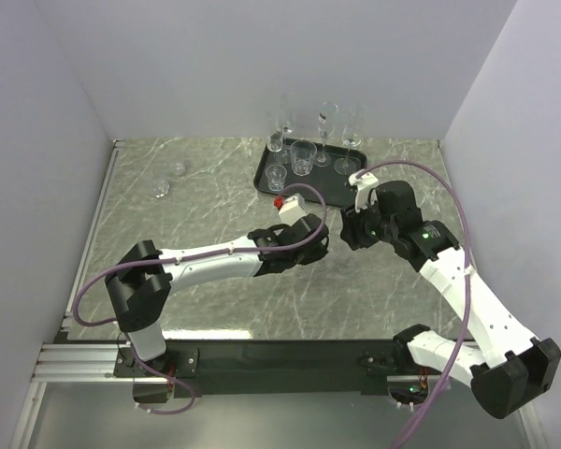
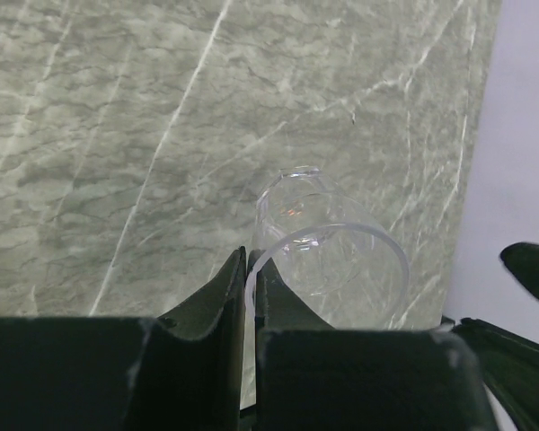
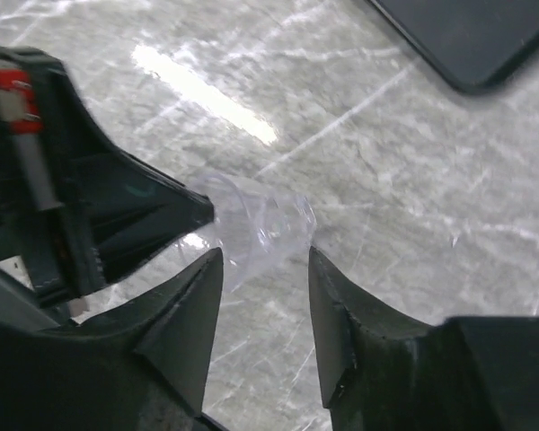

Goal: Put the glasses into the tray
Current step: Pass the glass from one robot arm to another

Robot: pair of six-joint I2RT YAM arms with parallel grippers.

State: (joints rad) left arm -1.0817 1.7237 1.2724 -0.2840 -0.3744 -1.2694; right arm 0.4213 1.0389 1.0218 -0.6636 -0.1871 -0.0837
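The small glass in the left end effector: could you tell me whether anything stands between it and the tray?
Nothing visible does. The glass, pinched by its rim in the left end effector with the right end effector open close by, has only bare marble between it and the tray.

The left arm (image 1: 210, 260) reaches from its base at the near-left corner of the counter, its forearm stretched low and nearly level toward the right edge. The left hand (image 2: 250, 265) is turned sideways over the middle of the counter, its two fingers pinched almost together on the rim wall of a small tumbler (image 2: 328, 247), which it holds lying on its side. The right arm (image 1: 467, 290) folds out past the near-right corner, elbow low, its forearm slanting back toward the centre. The right hand (image 3: 265, 256) faces the left one, fingers spread apart on either side of the tumbler's base end. Whether they touch it cannot be told.
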